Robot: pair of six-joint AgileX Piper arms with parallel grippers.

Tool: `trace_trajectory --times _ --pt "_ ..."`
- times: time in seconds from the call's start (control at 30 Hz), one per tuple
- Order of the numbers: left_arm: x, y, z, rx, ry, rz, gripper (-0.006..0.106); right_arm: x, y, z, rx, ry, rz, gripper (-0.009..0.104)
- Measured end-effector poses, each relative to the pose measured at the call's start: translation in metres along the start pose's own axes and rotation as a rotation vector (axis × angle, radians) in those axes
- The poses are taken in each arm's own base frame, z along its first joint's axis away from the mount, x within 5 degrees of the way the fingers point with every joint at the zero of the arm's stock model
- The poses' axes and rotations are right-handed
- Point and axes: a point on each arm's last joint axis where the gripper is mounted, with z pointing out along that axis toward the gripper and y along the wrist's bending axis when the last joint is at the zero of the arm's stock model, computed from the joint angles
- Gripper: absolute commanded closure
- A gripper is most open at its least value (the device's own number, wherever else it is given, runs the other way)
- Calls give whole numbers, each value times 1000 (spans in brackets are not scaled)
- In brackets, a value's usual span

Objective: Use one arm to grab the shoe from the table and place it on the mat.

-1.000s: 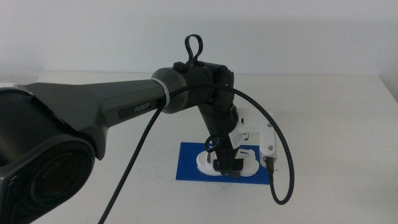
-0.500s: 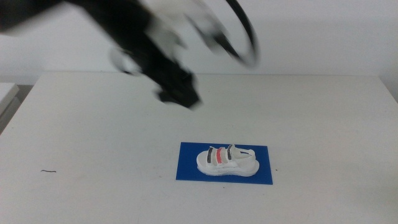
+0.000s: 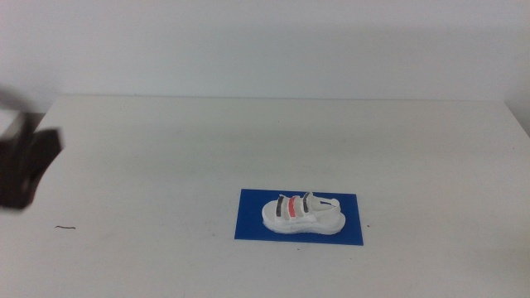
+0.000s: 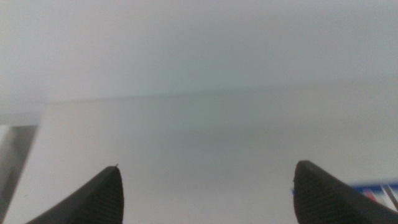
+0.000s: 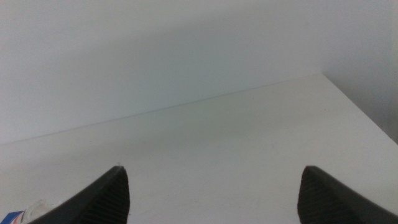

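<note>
The white sandal (image 3: 301,215) with black and red straps lies on its sole on the blue mat (image 3: 252,225), on the white table (image 3: 166,141). The left arm (image 3: 26,165) is a dark blur at the left edge of the middle view, far from the shoe. My left gripper (image 4: 208,165) is open and empty, and a corner of the mat (image 4: 376,186) shows beside one jaw. My right gripper (image 5: 212,168) is open and empty over bare table and does not show in the middle view. A bit of the mat (image 5: 11,218) shows at its view's corner.
A small dark mark (image 3: 65,227) lies on the table near the front left. The table's far edge meets a plain white wall. The table's right edge (image 3: 517,124) shows at the far right.
The left arm has let go of the shoe, lifted off it and swung back to the left edge of the view. The shoe stays on the mat.
</note>
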Motion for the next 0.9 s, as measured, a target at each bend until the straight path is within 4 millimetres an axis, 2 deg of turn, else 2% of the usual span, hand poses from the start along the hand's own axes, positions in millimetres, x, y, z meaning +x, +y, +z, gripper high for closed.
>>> trace_trajectory --times 0.13,0.23,0.37,0.63,0.9 --pt "39 -2 -20 -76 -144 -83 7 0 0 0 0 0 0 16" --pt "61 -6 -29 -80 -205 -114 7 0 0 0 0 0 0 16" --pt "84 -6 -28 -74 -203 -156 7 0 0 0 0 0 0 16" --pt "93 -5 -24 -84 -126 -175 7 0 0 0 0 0 0 16" --pt "103 -1 -34 -136 -120 -175 7 0 0 0 0 0 0 16"
